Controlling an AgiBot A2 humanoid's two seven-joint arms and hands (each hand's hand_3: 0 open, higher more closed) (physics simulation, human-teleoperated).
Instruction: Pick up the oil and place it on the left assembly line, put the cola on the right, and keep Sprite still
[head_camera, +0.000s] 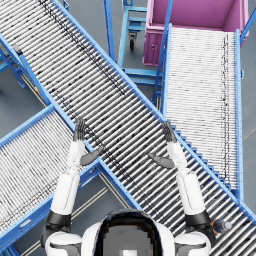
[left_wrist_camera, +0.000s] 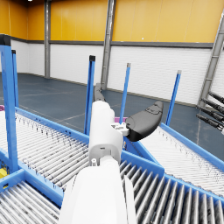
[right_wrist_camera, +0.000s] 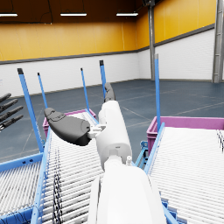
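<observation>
Held up over central conveyor (head_camera: 115, 105): left hand (head_camera: 80, 143), right hand (head_camera: 170, 148), both splayed wide, empty. Spotted on rollers beside right elbow: lone dark bottle (head_camera: 220, 226), kind unreadable. Judged barely begun; nothing delivered to left line (head_camera: 30, 155) or right line (head_camera: 200, 100).

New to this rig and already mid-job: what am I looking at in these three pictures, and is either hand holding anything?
It is a simulated humanoid with two white arms and dark hands. The head view looks steeply down; each wrist view looks along one forearm. The left hand and right hand hover open, holding nothing, over a diagonal blue-framed roller conveyor. A left roller line and a right roller line flank it; a pink bin stands beyond the right one. A small dark bottle lies on the rollers by the right arm; its label is unreadable.
</observation>
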